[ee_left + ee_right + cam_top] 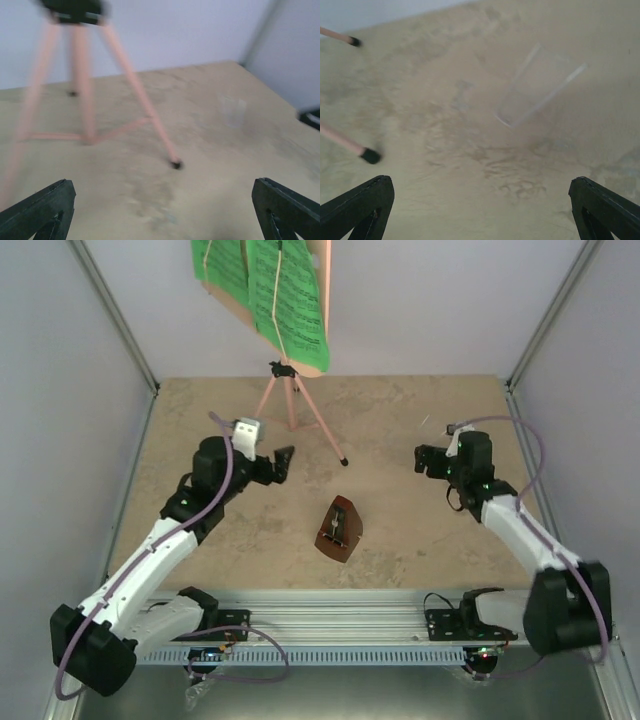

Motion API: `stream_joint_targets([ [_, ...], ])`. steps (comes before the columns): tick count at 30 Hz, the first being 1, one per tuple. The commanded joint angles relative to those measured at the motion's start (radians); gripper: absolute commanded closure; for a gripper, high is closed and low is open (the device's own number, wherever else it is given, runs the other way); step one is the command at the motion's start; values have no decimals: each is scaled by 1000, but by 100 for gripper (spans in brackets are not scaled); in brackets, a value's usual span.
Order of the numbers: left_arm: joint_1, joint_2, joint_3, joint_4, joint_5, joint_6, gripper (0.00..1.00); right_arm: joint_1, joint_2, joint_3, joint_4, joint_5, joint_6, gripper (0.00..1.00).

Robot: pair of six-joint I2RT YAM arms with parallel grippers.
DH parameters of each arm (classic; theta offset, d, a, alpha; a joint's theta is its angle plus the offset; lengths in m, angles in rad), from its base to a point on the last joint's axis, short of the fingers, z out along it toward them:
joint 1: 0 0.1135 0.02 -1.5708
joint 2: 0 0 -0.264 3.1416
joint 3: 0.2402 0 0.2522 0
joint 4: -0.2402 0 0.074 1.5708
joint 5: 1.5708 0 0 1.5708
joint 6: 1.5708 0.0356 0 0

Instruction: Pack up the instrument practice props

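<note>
One pink stand holding two green pages, one metronome; left tool and right tool both spread apart.

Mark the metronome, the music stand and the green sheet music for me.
metronome (pixel 337 528), top external view, on its front face.
music stand (pixel 318 420), top external view, on a tripod leg.
green sheet music (pixel 285 300), top external view, on the front page.

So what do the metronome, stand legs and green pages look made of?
Metronome: probably wood, brown with slight sheen. Music stand legs: thin pink rods, black tips; painted metal or plastic, unclear. Green pages: matte printed paper, hanging with a slight curl.
</note>
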Motion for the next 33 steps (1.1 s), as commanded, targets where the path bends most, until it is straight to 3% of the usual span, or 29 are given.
stream_joint_targets([
  [1, 84, -22, 14, -29, -199, -51, 1, -113, 225, 91, 36, -115, 67, 3],
  [7, 85, -63, 3, -38, -260, -8, 1, -164, 615, 412, -102, -102, 55, 17],
  [14, 85, -66, 3, -38, -233, -10, 1, -155, 851, 617, -184, -32, 57, 27],
  [20, 85, -64, 11, -44, -210, -21, 1, -124, 898, 640, -211, 100, 58, 28],
  [29, 85, -65, 12, -48, -194, -28, 1, -111, 991, 693, -235, 129, 40, 29],
  [33, 85, -65, 12, -50, -191, -27, 1, -110, 1006, 702, -238, 135, 29, 34],
])
